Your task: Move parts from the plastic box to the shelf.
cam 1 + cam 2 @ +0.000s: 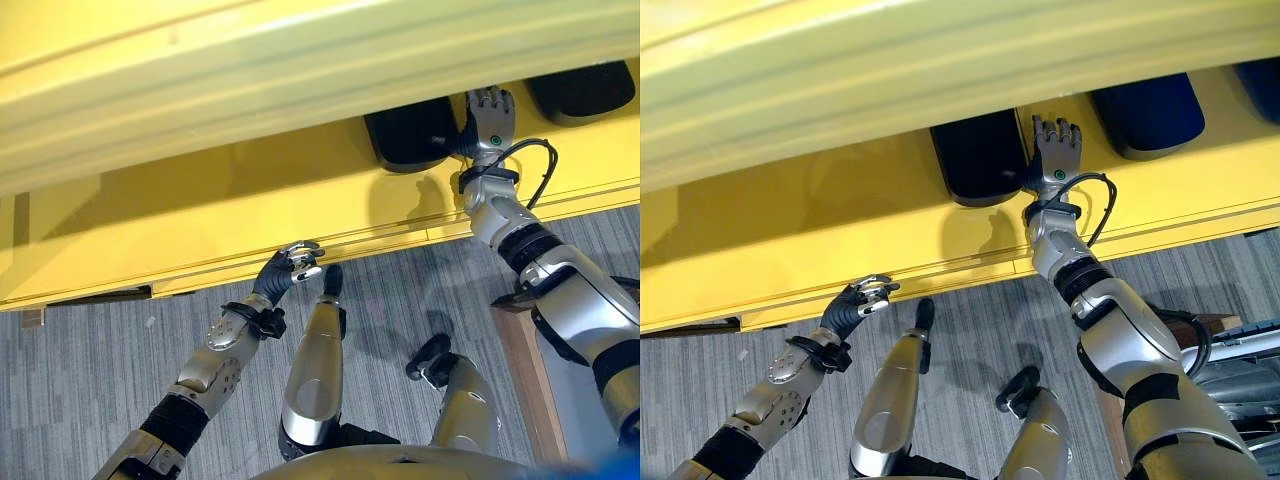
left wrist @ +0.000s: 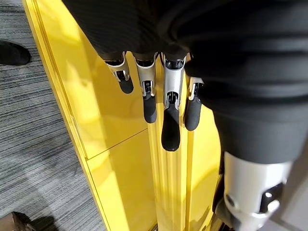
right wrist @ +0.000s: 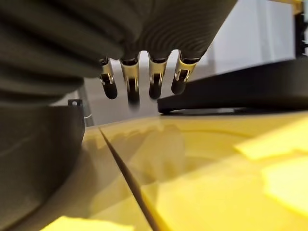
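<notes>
Nearest in the left eye view: left hand (image 1: 296, 262) by the front edge of the yellow shelf (image 1: 200, 215), fingers curled, holding nothing. Farther in, right hand (image 1: 491, 115) reached over the shelf board, fingers straight, between two dark parts (image 1: 412, 133) lying there. Grey carpet floor (image 1: 80, 370) below.

Right eye view: same scene. Right hand (image 1: 1056, 148) flat above the board, just beside one dark part (image 1: 978, 158); second part (image 1: 1145, 115) a little apart on the other side. Left hand (image 1: 866, 295) at the shelf edge, empty.

Left wrist view: fingers (image 2: 170, 120) hanging over the yellow edge, nothing between them.

Right wrist view: fingers (image 3: 131, 79) relaxed above the yellow board, clear of the dark part (image 3: 240, 89) ahead.

Judged from this: at least two parts already on the shelf, latest one seemingly just set down and released. Cannot tell how many are left, plastic box being only partly in sight. Likely next: back to the box for another.

No brand, label or readable writing anywhere.
</notes>
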Tool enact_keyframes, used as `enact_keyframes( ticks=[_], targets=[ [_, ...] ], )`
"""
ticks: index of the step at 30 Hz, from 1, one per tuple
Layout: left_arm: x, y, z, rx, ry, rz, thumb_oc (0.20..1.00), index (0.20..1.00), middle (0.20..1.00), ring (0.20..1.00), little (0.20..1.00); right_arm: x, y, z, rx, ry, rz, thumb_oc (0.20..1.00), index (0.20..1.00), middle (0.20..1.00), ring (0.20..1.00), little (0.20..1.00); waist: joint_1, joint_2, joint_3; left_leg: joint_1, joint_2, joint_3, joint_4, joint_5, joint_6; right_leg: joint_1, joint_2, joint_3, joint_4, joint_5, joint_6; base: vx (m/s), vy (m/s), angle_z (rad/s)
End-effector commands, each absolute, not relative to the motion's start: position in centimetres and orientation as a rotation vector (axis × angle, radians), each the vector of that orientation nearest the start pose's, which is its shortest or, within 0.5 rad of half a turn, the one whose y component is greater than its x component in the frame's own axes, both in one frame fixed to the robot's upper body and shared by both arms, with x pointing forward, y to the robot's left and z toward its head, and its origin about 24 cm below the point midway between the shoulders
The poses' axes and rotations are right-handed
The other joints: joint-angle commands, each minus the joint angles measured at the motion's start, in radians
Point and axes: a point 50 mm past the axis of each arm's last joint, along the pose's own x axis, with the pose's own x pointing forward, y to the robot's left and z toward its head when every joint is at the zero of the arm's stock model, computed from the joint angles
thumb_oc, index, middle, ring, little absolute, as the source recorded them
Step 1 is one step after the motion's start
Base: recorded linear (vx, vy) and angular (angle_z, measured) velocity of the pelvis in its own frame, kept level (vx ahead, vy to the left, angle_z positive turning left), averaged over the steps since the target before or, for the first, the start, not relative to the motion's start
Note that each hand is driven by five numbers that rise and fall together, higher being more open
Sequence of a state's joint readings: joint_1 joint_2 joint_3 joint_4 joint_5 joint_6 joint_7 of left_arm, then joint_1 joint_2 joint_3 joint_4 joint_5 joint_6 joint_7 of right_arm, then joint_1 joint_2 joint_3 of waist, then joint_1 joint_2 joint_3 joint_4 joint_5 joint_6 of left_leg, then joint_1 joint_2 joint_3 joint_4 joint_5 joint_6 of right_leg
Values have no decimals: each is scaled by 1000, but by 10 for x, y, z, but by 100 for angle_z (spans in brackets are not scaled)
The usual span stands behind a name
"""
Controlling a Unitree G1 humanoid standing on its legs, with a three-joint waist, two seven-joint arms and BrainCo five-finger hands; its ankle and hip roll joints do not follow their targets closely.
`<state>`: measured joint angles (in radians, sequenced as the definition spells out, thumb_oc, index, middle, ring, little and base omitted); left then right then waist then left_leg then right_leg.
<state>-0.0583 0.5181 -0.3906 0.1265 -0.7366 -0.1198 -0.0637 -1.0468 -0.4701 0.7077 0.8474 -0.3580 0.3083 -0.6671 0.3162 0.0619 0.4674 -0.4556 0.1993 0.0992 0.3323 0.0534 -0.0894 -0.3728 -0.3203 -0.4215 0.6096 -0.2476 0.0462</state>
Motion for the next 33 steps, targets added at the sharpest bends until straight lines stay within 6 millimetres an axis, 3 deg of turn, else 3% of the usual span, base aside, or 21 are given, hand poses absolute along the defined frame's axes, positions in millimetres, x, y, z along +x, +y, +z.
enact_keyframes(
  ticks=[1, 7, 12, 19, 24, 30, 33],
  targets=[
    [247, 164, 12, -360, 232, -259, 1000, 1000, 1000, 1000, 1000, 399, -170, 206, -1231, -471, -575, 1000, 1000, 1000, 1000, 1000, -6, 15, 53, 22, -37, 67, 25, -47, 66, 19, 35, -59, 40, 64, 1, -2, 34, -1],
    [246, 165, 7, -402, 244, -212, 1000, 1000, 1000, 1000, 1000, 395, -153, 222, -1121, -613, -537, 1000, 1000, 1000, 1000, 1000, -5, 20, 53, 26, -43, 65, 22, -47, 66, 23, 30, -62, 36, 63, 2, 0, 6, 0],
    [244, 166, 7, -409, 240, -213, 1000, 1000, 1000, 1000, 1000, 387, -130, 241, -949, -714, -383, 1000, 1000, 1000, 1000, 1000, -8, 30, 53, 35, -51, 66, 21, -49, 65, 23, 22, -58, 43, 57, -1, 5, 38, 1],
    [243, 166, 7, -402, 238, -214, 1000, 1000, 1000, 1000, 1000, 375, -110, 243, -828, -757, -266, 1000, 1000, 1000, 1000, 1000, -20, 31, 53, 54, -55, 70, 14, -50, 64, 35, 19, -51, 33, 56, -1, 2, 7, 0],
    [242, 167, 4, -401, 231, -207, 1000, 1000, 1000, 1000, 1000, 368, -108, 232, -678, -716, -248, 1000, 1000, 1000, 1000, 1000, -38, 32, 53, 86, -54, 78, -9, -45, 61, 57, 27, -39, 4, 62, -1, -2, 22, -2],
    [235, 169, -6, -403, 256, -178, 1000, 1000, 1000, 1000, 1000, 347, -118, 197, -476, -616, -161, 1000, 1000, 1000, 1000, 1000, -95, 15, 53, 157, -44, 96, -60, -37, 51, 109, 52, -2, -70, 77, 4, -3, 33, -8],
    [230, 171, -12, -380, 260, -135, 1000, 1000, 1000, 1000, 1000, 324, -120, 175, -456, -594, -56, 1000, 1000, 1000, 1000, 1000, -139, 0, 53, 206, -32, 119, -87, -36, 48, 145, 66, 20, -121, 91, 7, -6, 43, -18]
  ],
)
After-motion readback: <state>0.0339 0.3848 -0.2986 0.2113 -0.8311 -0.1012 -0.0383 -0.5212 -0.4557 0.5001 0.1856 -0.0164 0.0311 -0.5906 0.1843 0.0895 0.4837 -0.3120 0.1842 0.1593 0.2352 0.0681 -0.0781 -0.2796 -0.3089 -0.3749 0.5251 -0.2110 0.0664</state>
